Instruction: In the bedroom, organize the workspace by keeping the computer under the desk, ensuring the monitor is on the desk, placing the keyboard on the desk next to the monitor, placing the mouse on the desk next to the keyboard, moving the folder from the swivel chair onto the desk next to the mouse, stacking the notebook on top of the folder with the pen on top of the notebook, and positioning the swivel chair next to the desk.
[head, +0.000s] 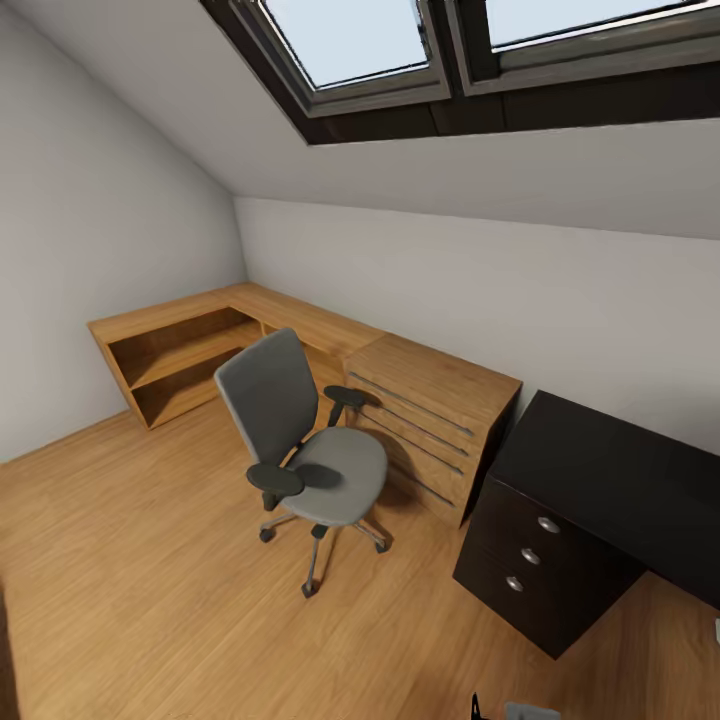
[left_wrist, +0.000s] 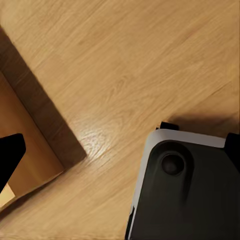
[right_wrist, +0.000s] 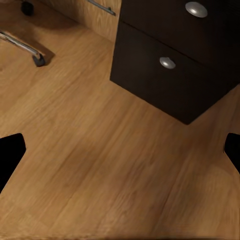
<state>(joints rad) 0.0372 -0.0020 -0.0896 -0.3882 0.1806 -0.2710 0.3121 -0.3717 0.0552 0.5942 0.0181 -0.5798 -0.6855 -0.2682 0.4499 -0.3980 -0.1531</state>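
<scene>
The swivel chair (head: 305, 440) stands on the plank floor in the middle of the bedroom, grey seat bare, turned toward the desk (head: 610, 470). That glossy black desk is at the right, its top bare where it shows. In the right wrist view, the right gripper (right_wrist: 120, 152) is open above the floor, facing the desk's drawers (right_wrist: 170, 75) and a chrome chair leg (right_wrist: 30, 50). The left gripper (left_wrist: 120, 155) hangs open over floor beside the robot's own base (left_wrist: 185, 195). Computer, monitor, keyboard, mouse, folder, notebook and pen are out of view.
A light wooden chest (head: 435, 420) with bar handles stands between chair and desk. A low wooden corner shelf (head: 190, 350) runs along the far walls. Skylights (head: 350, 40) sit in the sloped ceiling. Open floor (head: 150, 580) lies in front of the chair.
</scene>
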